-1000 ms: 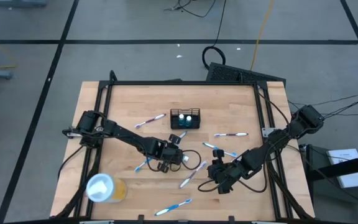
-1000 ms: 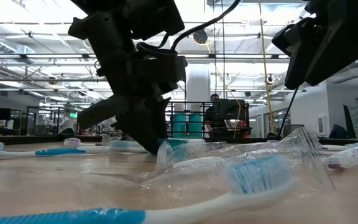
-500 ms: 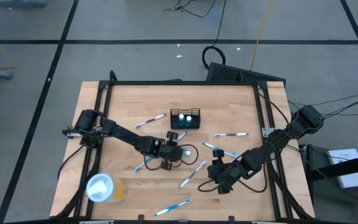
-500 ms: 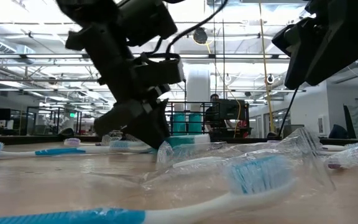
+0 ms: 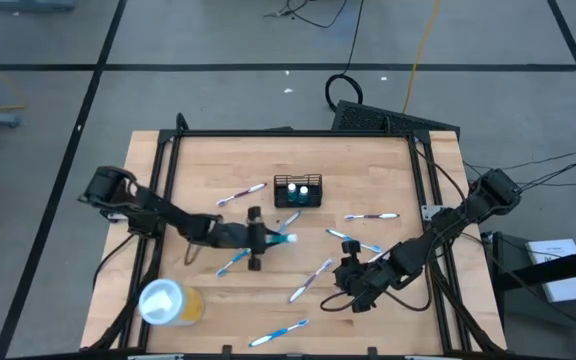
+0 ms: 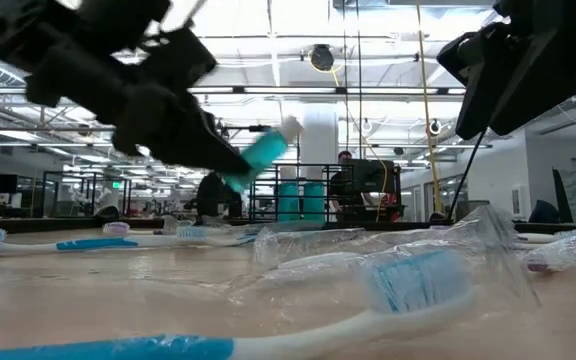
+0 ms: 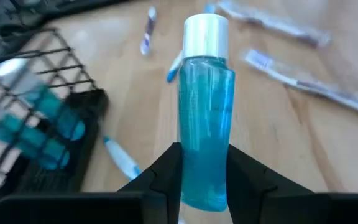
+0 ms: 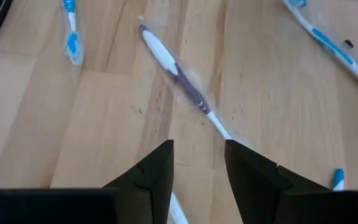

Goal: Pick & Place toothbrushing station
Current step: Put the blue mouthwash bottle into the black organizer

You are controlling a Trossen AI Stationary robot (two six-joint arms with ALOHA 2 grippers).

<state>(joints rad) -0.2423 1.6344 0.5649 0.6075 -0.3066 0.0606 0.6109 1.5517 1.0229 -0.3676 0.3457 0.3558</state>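
The toothbrushing station [image 5: 298, 190], a small black wire-mesh holder with blue bottles in it, stands on its base at the table's far middle; it also shows in the left wrist view [image 7: 36, 124] and low view [image 6: 303, 195]. Just near of it, my left gripper [image 5: 266, 240] is shut on a clear blue bottle [image 7: 205, 118] with a white cap [image 5: 290, 239]. My right gripper [image 5: 346, 270] hovers open at the near right over a wrapped purple toothbrush [image 8: 179, 81] lying flat on the wood. My left gripper pinches the blue bottle's bottom end [image 7: 204, 180] between its two fingers [image 7: 166, 174]. The fingers come nearly level from the table's left, along the bottle. The bottle is lifted clear of the table [image 6: 263, 152], cap end sticking out toward the right and tilted upward.
Several wrapped toothbrushes [image 5: 310, 280] lie scattered over the wooden table [image 5: 388, 170], one close to the low camera [image 6: 408, 285]. A yellow cup with a white lid [image 5: 168, 300] lies at the near left corner. A black frame [image 5: 288, 132] borders the table.
My left gripper has risen and drawn back a little toward the table's left edge, tipping from pointing steeply down to nearly level. The blue bottle in its hold has come up off the table and now sticks out, cap upward and to the right.
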